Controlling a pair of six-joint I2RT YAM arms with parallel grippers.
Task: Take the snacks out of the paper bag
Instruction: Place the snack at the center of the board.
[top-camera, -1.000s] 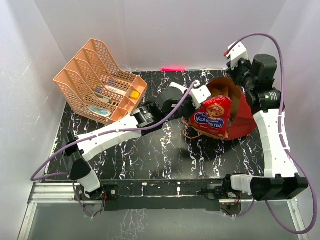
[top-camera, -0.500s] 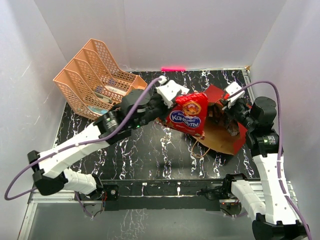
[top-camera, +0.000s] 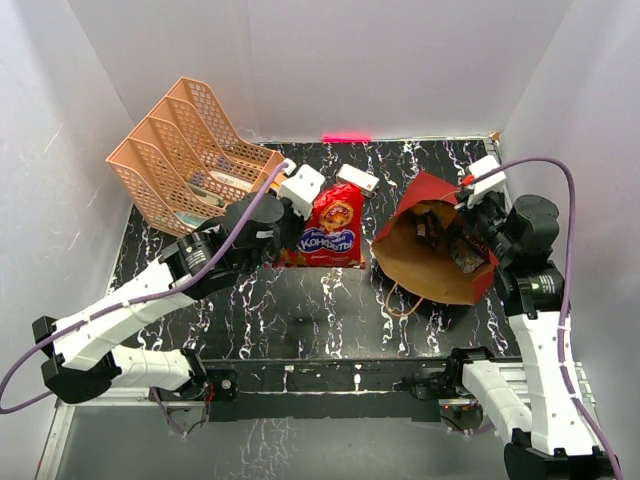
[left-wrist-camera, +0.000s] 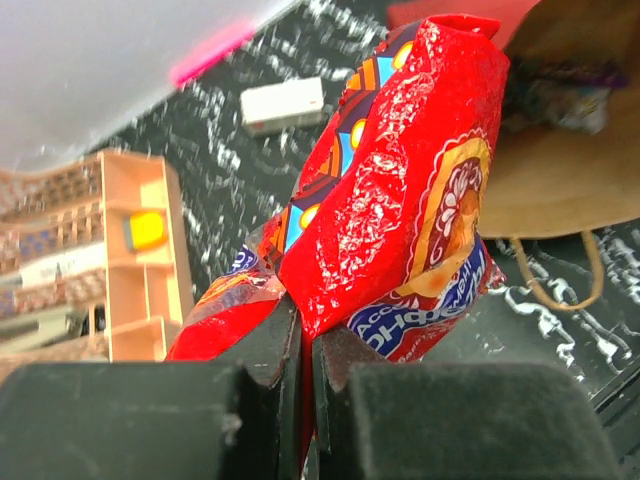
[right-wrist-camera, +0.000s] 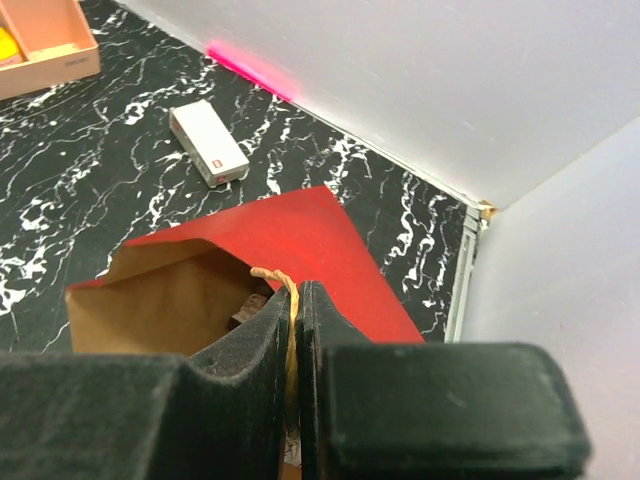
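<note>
Chip bag (top-camera: 333, 225) leftward; cord (right-wrist-camera: 290, 295) in right jaws

Bottom edge of the chip bag (left-wrist-camera: 400, 200) vanishes between the fingers of the left gripper (left-wrist-camera: 305, 340). Packets (top-camera: 455, 250) in the paper bag (top-camera: 425, 190) are too small to tell apart. The left wrist view shows the rack (left-wrist-camera: 130, 260) blurred and cut off at its left edge

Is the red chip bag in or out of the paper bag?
Out: the left gripper pinches the chip bag, clear of the paper bag.

red chips (top-camera: 330, 232), red paper bag (top-camera: 422, 190), perhaps purple packet (left-wrist-camera: 575, 80).
</note>
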